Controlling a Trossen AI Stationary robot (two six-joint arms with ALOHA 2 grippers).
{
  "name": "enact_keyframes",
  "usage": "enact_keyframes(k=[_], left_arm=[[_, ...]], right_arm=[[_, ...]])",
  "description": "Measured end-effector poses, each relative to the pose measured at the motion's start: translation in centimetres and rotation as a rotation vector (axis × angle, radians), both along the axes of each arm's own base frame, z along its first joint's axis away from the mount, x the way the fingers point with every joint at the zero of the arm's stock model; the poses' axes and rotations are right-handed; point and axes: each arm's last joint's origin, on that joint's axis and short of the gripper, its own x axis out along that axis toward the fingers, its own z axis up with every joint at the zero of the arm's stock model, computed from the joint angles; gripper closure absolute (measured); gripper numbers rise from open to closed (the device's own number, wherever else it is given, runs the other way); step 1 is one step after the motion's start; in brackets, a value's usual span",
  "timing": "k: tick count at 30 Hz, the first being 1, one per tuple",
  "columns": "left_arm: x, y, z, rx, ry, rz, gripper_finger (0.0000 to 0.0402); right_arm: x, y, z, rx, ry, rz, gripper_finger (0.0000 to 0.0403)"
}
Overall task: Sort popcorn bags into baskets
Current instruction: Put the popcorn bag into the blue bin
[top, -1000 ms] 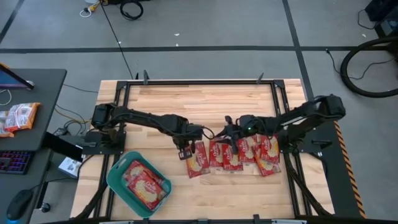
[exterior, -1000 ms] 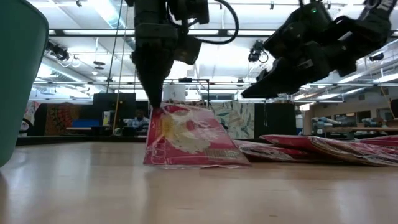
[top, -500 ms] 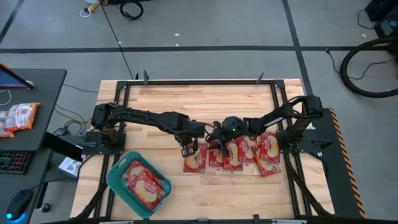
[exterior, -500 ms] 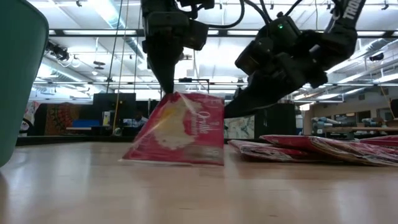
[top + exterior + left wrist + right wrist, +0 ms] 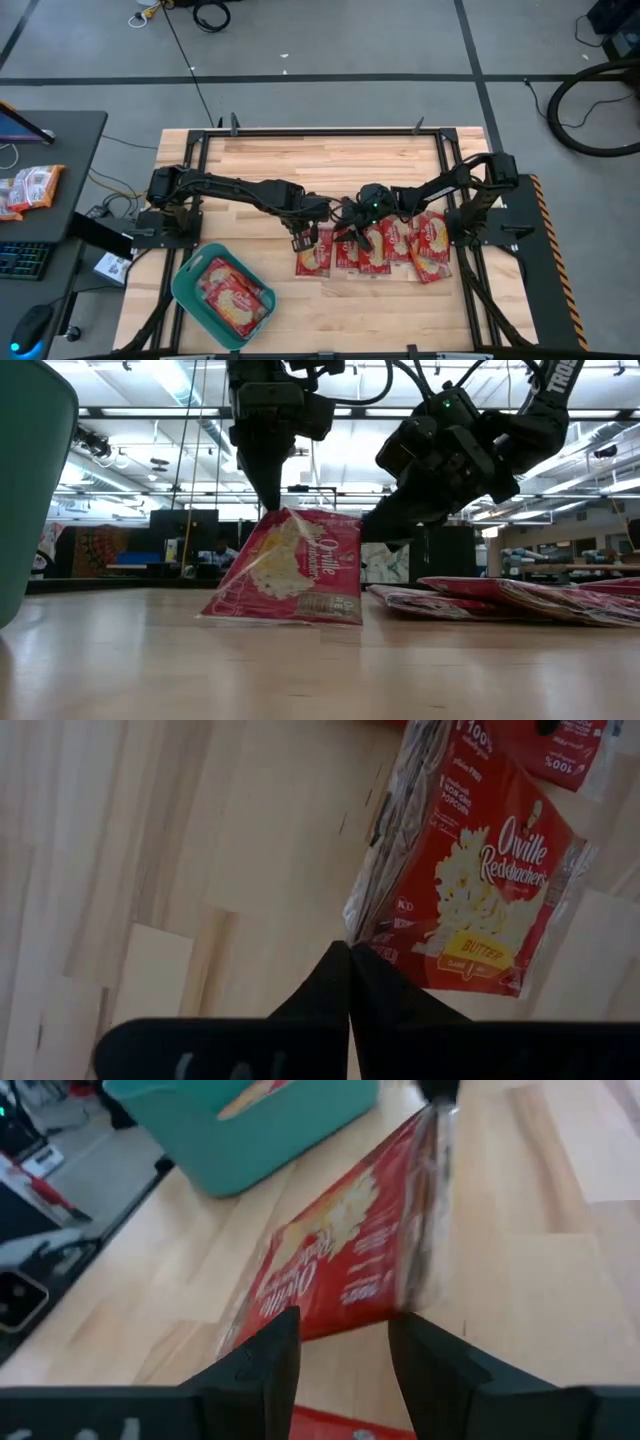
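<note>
Several red popcorn bags lie flat in a row on the table. A teal basket near the table's near-left corner holds more red bags. My left gripper is shut on the leftmost bag of the row. My right gripper hangs open just right of that bag, reaching for its right edge. The right wrist view shows the held bag in front of its spread fingers, with the basket beyond. My left gripper pinches the bag by a corner of its crimped seam edge between its two fingertips. The fingers come from above, pointing down. The bag stands tilted below them, its raised edge up and its lower edge on the table.
A black metal frame borders the wooden table. Bare wood lies beyond the arms toward the far edge and on the near side right of the basket. A side desk to the left carries orange-and-white packets and a keyboard.
My right gripper has moved toward the table's left and down, nearing the held bag. My left gripper has shifted slightly right, staying shut. The bag has swung about under it, from slanted to square with the row, its lower edge staying on the table.
</note>
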Motion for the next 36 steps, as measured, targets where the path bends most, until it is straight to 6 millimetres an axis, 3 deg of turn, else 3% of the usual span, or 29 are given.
enact_keyframes(k=[9, 19, 23, 32, 36], left_arm=[[0.2, -0.1, 0.1, 0.007, -0.024, -0.001, 0.0401], [0.4, -0.2, 0.1, -0.008, -0.041, -0.005, 0.0392], [0.5, 0.0, 0.2, -0.086, -0.054, 0.017, 0.0352], [1.0, 0.8, 0.1, -0.219, -0.1, 0.034, 0.0222], [1.2, 1.0, -0.2, -0.239, -0.093, 0.038, 0.0196]], right_arm=[[0.2, -0.4, 0.4, 0.008, -0.026, -0.098, 0.0259], [0.2, -0.4, 0.3, -0.047, -0.043, -0.092, 0.0389], [0.3, -0.3, 0.3, -0.055, -0.045, -0.083, 0.0385], [0.4, 0.9, 0.6, -0.135, -0.112, -0.02, 0.0392], [0.5, 1.3, 0.9, -0.159, -0.144, -0.039, 0.039]])
